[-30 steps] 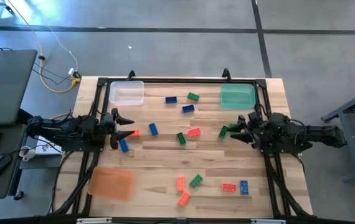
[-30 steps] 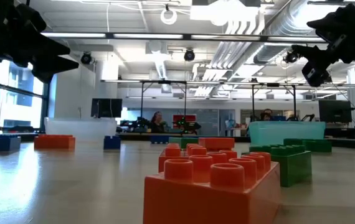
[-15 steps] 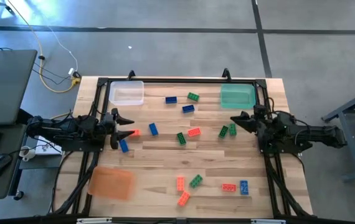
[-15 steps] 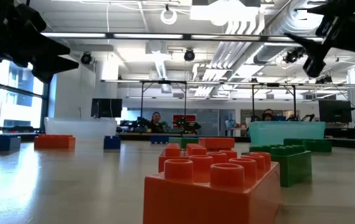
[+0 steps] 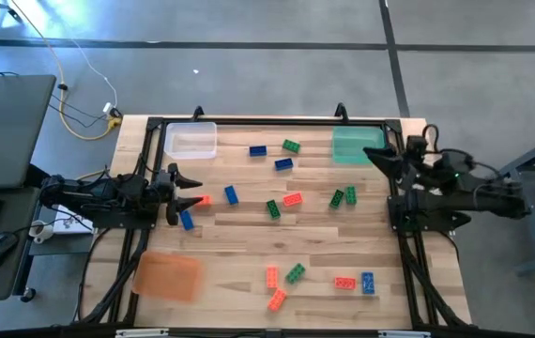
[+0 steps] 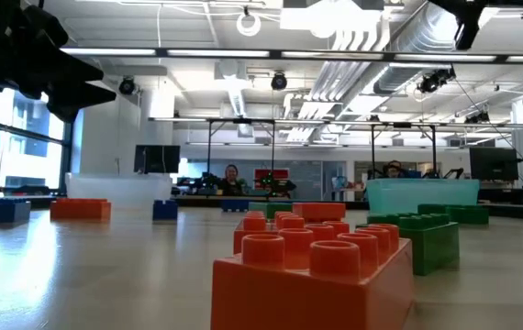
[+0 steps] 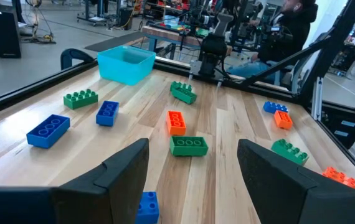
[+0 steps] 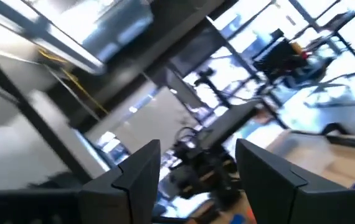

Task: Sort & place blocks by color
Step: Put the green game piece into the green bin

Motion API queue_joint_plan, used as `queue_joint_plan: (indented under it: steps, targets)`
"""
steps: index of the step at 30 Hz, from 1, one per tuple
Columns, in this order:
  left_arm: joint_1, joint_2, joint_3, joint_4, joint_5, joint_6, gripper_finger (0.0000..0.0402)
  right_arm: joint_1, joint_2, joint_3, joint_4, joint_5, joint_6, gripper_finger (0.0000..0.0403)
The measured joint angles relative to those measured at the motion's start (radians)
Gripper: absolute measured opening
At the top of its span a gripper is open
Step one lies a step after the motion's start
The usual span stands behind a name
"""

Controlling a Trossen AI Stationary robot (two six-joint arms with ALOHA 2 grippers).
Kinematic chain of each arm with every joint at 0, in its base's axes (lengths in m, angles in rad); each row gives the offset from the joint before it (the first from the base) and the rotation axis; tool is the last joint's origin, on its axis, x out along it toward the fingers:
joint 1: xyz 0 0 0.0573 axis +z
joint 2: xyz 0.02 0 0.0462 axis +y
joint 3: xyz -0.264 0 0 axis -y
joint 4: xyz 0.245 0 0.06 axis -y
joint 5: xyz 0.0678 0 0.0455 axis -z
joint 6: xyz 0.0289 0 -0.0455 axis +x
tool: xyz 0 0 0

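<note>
From above: the blocks (image 5: 282, 197) are scattered loose over the wooden table (image 5: 230, 253), none in a tray yet. Blue and green ones sit far-centre between the clear tray (image 5: 191, 141) and the green tray (image 5: 356, 145), a mixed bunch in the middle, orange-red ones mostly near. The orange tray (image 5: 166, 276) is near left. The left gripper (image 5: 191, 191) hangs at the left edge beside an orange-red block and a blue block, fingers apart, nothing in them. The right gripper (image 5: 378, 153) is at the right edge, next to the green tray.

Low view: a big orange-red block (image 6: 312, 280) up close, studs up, sitting flat.

Left wrist view: left fingers (image 7: 118, 169) spread wide and empty, a blue block (image 7: 145, 206) just beyond them.

Right wrist view: right fingers (image 8: 141, 165) parted, empty, pointing up off the table.

My guess: these are light, rigid, slick plastic, so pinch across the long flat sides, not the studs.
</note>
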Motion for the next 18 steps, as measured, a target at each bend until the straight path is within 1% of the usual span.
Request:
queue_joint_plan:
  steps: [3, 5, 9, 12, 15, 18]
  targets:
    - [0.0, 0.0, 0.0, 0.0, 0.0, 0.0, 0.0235, 0.0, 0.078, 0.131, -0.178, 0.037, -0.019, 0.0197]
    - [0.0, 0.0, 0.0, 0.0, 0.0, 0.0, 0.0235, 0.0, 0.134, 0.215, -0.322, 0.069, 0.008, 0.0197]
    - [0.0, 0.0, 0.0, 0.0, 0.0, 0.0, 0.0235, 0.0, 0.248, 0.357, -0.637, 0.139, 0.147, 0.0197]
    - [0.0, 0.0, 0.0, 0.0, 0.0, 0.0, 0.0235, 0.0, 0.331, 0.43, -0.837, 0.159, 0.265, 0.0197]
    - [0.0, 0.0, 0.0, 0.0, 0.0, 0.0, 0.0235, 0.0, 0.409, 0.47, -0.961, 0.155, 0.375, 0.0197]
    - [0.0, 0.0, 0.0, 0.0, 0.0, 0.0, 0.0235, 0.0, 0.481, 0.481, -1.009, 0.11, 0.452, 0.0197]
